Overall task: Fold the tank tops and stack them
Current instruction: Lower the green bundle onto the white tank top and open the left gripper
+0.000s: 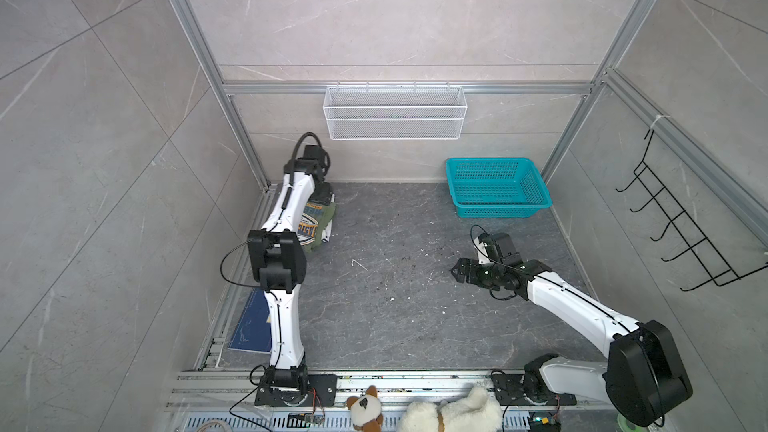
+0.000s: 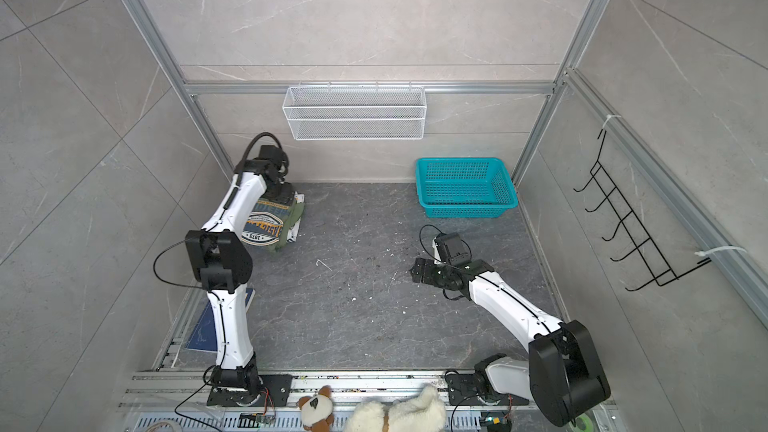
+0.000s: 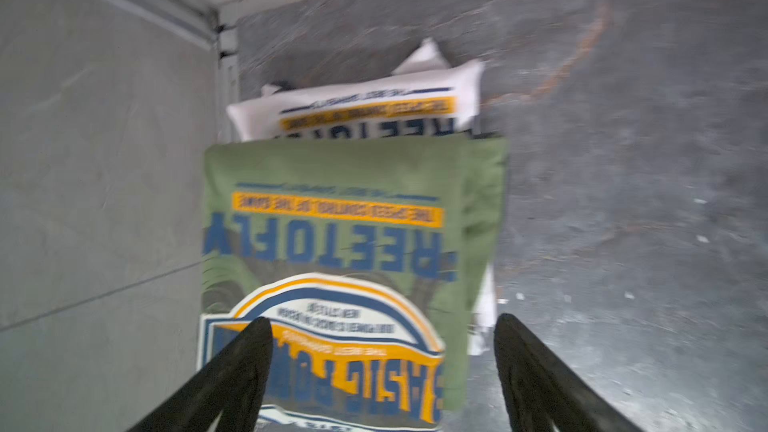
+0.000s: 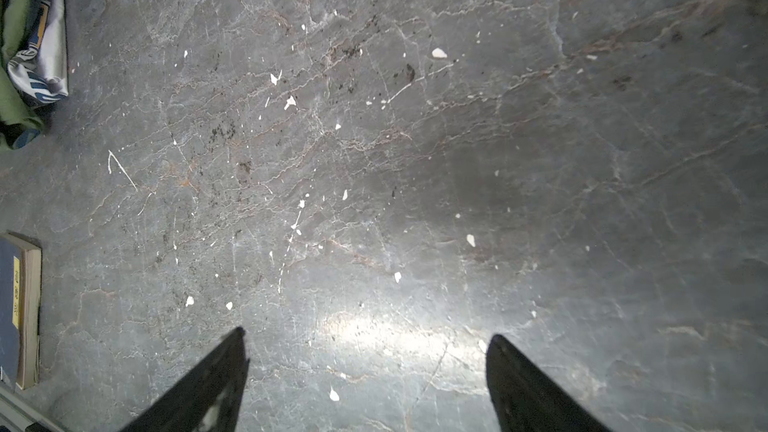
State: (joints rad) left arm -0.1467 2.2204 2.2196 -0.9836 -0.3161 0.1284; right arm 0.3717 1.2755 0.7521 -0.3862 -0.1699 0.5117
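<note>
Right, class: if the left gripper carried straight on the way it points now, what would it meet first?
Most likely the olive green tank top, folded on the white tank top: the left gripper, jaws open, points at its badge print. Depth is unclear.

Olive green tank top [image 3: 332, 168], white tank top [image 3: 465, 81], turquoise basket [image 1: 498, 211]

Your left wrist view is smeared, so the small print on the olive tank top [image 3: 332, 209] can't be read. The white tank top [image 3: 357, 93] is mostly buried under it, one end showing. In both top views your left arm [image 1: 286, 205] covers the stack's side toward the surface's left edge and part of the book [image 1: 251, 322]. The plush toys [image 1: 453, 413] are cut off by the picture's bottom edge.
</note>
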